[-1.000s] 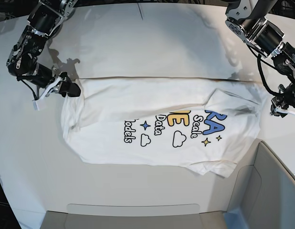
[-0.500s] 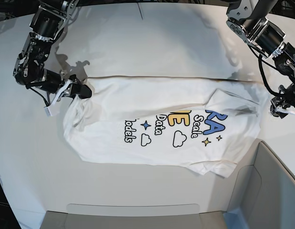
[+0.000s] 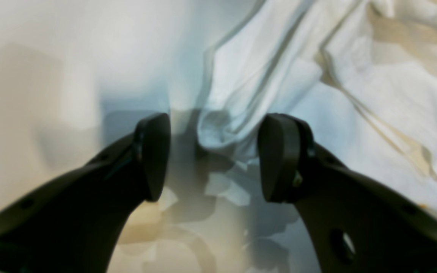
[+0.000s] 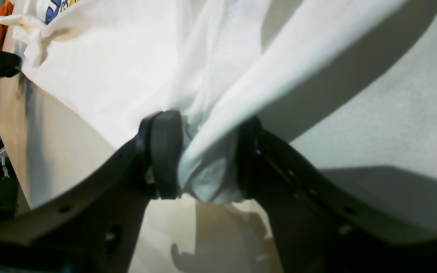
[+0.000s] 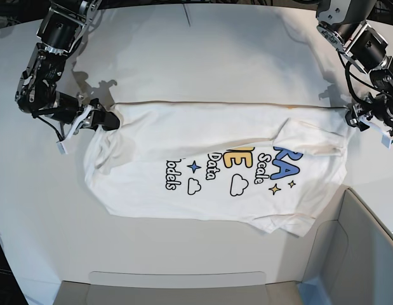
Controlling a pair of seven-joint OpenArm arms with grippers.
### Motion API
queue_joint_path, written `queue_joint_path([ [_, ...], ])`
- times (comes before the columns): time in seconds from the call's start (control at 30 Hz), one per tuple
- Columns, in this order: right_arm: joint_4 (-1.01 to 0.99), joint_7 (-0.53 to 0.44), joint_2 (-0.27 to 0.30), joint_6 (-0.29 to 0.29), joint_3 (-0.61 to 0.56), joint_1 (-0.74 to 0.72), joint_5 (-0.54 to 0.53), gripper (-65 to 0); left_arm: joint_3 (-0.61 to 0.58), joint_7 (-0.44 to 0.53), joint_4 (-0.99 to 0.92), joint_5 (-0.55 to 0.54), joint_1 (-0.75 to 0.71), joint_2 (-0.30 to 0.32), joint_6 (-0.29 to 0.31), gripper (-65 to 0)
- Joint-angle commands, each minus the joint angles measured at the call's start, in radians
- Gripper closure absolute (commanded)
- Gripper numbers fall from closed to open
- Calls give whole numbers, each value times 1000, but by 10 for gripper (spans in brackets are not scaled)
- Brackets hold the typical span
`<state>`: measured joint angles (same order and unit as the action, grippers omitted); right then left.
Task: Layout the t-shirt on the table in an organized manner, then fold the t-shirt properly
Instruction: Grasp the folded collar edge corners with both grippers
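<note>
White table (image 5: 202, 57) fills the base view, with grey bin-like panels (image 5: 361, 248) along its near and right edges and nothing but the t-shirt lying betw. the arms; the t-shirt (image 5: 215, 159) lies across the middle, print side up, top edge folded straight. Legible print, sideways: "Scale", "Data", large blue "RA", part of a yellow "E", a cut-off "odels", plus clouds and stars. Right gripper (image 4: 203, 159) is clamped on bunched cloth at one end of the shirt; left gripper (image 3: 212, 155) stands wide at the other end, cloth tip betw. the fingers but not pinched.
</note>
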<state>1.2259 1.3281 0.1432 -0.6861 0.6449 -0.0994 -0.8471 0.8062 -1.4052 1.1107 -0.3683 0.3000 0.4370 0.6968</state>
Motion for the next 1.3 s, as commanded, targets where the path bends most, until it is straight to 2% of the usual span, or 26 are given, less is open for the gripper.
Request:
queue_joint_path([
  [0.0,-1,68,14,-12,2,8,90,-244,2,9,-8,-11,18,24,1,-366],
  [0.13,-1,68,14,-12,2,10,90,-244,11,13,-74,-11,20,24,1,-366],
  [0.33,-1,68,14,-12,2,10,90,-244,153,9,-88,-11,23,19,1,-315],
  [0.5,2,68,12,-12,2,8,88,-244,140,9,-88,-11,23,18,1,-249],
  [0.63,2,68,9,-12,0,2,88,-244,134,9,-88,-13,23,-22,1,-207],
  [0.83,2,68,11,-12,0,0,88,-244,134,9,-88,-13,46,-70,1,-194],
  [0.93,2,68,12,-12,0,3,88,-242,130,9,-88,-13,49,-73,1,-190],
  [1.03,2,68,12,-12,0,3,88,-167,95,9,-88,-13,49,-73,1,-115],
  [1.1,2,68,12,-12,0,3,90,-76,35,9,-88,-10,44,-73,1,-24],
  [1.13,2,68,12,-12,0,3,90,-28,5,9,-88,-8,43,-73,1,0],
  [1.17,2,68,12,-12,0,2,90,0,-17,9,-88,-8,43,-71,1,0],
  [1.27,4,68,12,-12,0,5,90,0,-51,9,-85,-10,18,-70,1,0],
])
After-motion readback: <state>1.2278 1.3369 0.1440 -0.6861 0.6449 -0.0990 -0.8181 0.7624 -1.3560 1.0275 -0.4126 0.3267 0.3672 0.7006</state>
